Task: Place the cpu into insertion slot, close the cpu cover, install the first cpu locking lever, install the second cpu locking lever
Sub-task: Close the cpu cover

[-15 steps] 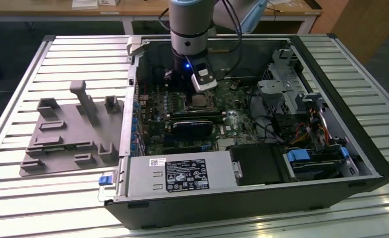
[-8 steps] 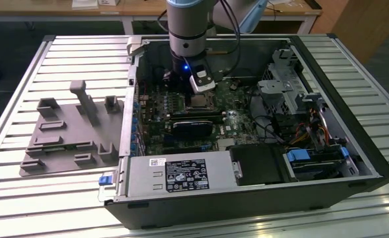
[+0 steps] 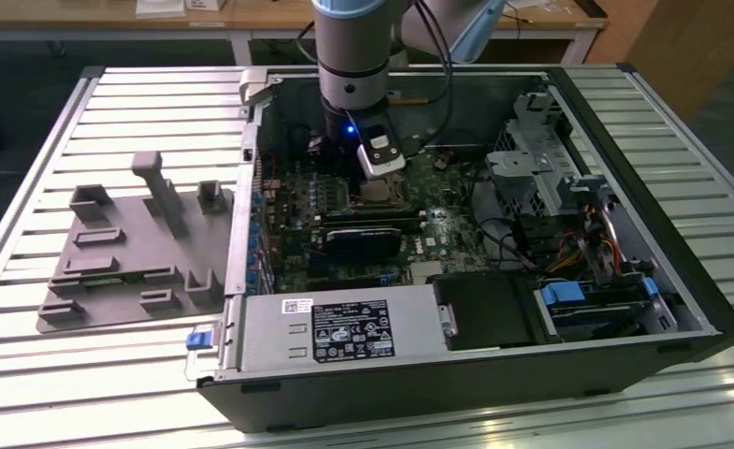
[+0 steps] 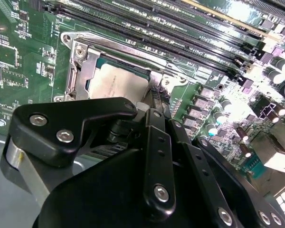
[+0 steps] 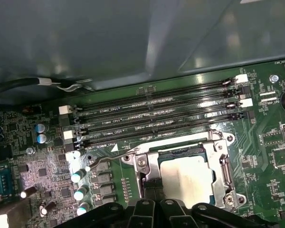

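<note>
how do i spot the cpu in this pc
Look inside the open black computer case at the green motherboard, beside the long black memory slots. The cpu is the flat pale silver square framed by the cpu cover, unlike the dark chips around it.

Matt silver-grey metal cpu [image 5: 186, 176] — bright, polished metal cpu cover [image 5: 222, 171] — glossy green motherboard [image 5: 256, 123]

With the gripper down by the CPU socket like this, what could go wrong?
The gripper sits right at the edge of the cpu cover; a slip could scrape the cpu. One locking lever looks unlatched, so the cover might lift. Capacitors and memory slots stand close and could get knocked.
</note>
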`<state>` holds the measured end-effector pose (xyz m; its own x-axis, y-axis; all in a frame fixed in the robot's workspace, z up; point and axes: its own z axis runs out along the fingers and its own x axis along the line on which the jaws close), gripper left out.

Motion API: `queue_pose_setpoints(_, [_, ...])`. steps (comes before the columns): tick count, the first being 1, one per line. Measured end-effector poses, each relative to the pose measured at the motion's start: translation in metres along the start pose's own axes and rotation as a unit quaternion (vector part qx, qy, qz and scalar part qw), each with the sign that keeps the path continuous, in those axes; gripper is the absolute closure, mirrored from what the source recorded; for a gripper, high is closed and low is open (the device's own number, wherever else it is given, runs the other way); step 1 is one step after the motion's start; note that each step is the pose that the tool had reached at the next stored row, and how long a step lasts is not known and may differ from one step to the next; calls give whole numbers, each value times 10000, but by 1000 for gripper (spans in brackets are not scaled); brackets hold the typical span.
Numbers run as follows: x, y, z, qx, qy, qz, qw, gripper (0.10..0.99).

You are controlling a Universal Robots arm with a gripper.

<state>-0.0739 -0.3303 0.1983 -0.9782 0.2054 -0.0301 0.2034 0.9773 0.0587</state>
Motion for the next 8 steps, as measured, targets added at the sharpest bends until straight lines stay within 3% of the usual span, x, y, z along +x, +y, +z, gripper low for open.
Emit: queue_pose_setpoints(8, [-52, 10, 2, 1, 1, 0, 10000, 980])
